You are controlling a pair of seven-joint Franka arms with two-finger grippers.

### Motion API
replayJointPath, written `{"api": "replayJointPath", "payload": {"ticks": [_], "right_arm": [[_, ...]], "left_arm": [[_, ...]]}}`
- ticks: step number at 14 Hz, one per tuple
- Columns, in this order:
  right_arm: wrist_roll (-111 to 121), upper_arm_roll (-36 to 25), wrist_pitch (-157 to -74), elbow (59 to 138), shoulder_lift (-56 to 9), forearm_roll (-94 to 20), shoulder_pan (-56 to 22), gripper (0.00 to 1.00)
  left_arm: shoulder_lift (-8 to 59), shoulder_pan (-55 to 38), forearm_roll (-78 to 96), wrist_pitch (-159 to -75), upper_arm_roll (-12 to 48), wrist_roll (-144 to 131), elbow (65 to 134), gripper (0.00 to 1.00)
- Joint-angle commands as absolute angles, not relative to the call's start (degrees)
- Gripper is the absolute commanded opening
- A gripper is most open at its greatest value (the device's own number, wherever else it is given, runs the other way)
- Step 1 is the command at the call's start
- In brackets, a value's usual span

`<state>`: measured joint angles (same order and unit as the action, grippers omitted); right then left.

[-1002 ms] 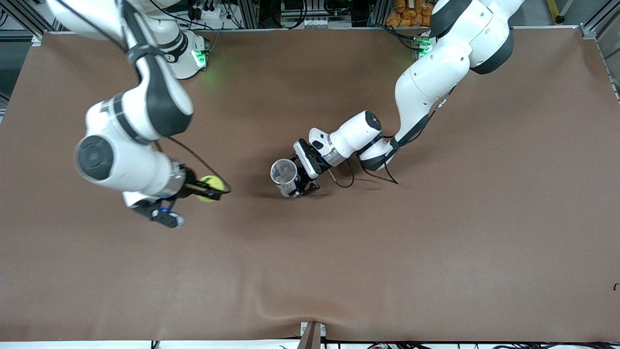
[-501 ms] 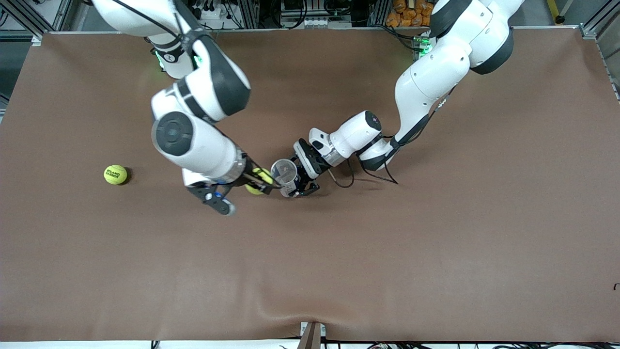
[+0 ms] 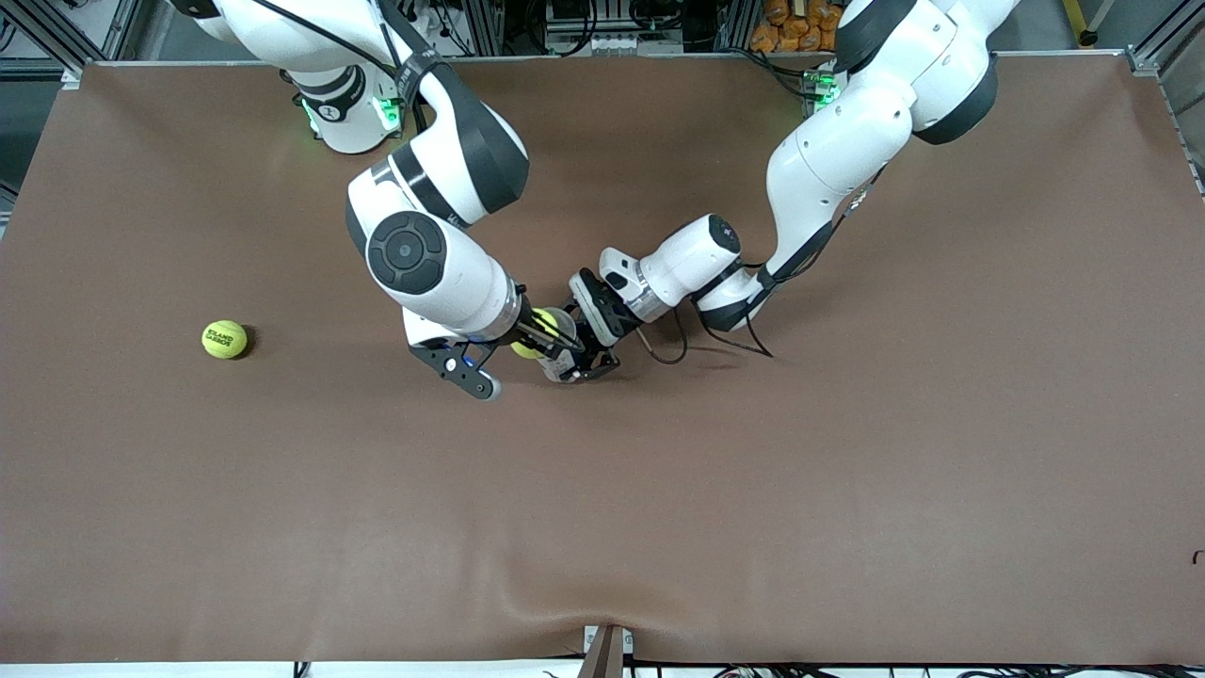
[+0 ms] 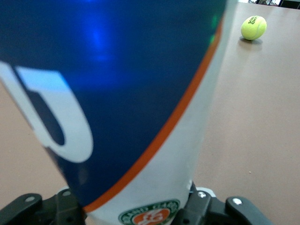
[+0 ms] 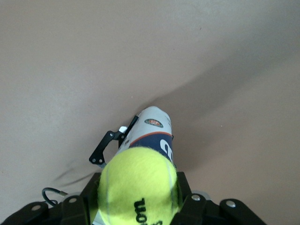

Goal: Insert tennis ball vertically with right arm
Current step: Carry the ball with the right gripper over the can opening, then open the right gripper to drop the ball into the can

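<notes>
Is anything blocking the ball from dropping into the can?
Nothing visible. The right gripper holds the ball right over the can, which the left gripper holds upright. The can's mouth is hidden under the ball.

I see the can mid-table — a held ball above it, a spare ball toward the right arm's edge.

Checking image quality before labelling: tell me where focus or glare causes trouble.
Left wrist view: the can fills the frame, soft, with a blue glare patch; the spare ball is sharper. Right wrist view: the held ball looks slightly soft. Front view: evenly lit.
</notes>
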<state>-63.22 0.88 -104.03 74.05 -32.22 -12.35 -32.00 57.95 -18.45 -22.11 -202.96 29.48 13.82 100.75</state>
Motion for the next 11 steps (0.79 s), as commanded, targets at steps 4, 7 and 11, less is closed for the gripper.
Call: {"api": "replayJointPath", "payload": {"ticks": [4, 7, 11], "right_arm": [[-64.6, 0.2, -103.4, 72.9, -33.5, -13.6, -33.1, 0.28], [-64.5, 0.2, -103.4, 72.9, -33.8, -13.3, -33.3, 1.00], [-64.2, 0.2, -103.0, 72.8, -33.6, -13.4, -32.9, 1.00]], "left_arm": [[58.9, -19.1, -21.0, -203.7, 29.7, 13.9, 99.5, 0.72], [58.9, -19.1, -21.0, -203.7, 29.8, 13.9, 99.4, 0.72], [58.9, -19.1, -20.9, -203.7, 29.7, 13.9, 99.4, 0.72]]}}
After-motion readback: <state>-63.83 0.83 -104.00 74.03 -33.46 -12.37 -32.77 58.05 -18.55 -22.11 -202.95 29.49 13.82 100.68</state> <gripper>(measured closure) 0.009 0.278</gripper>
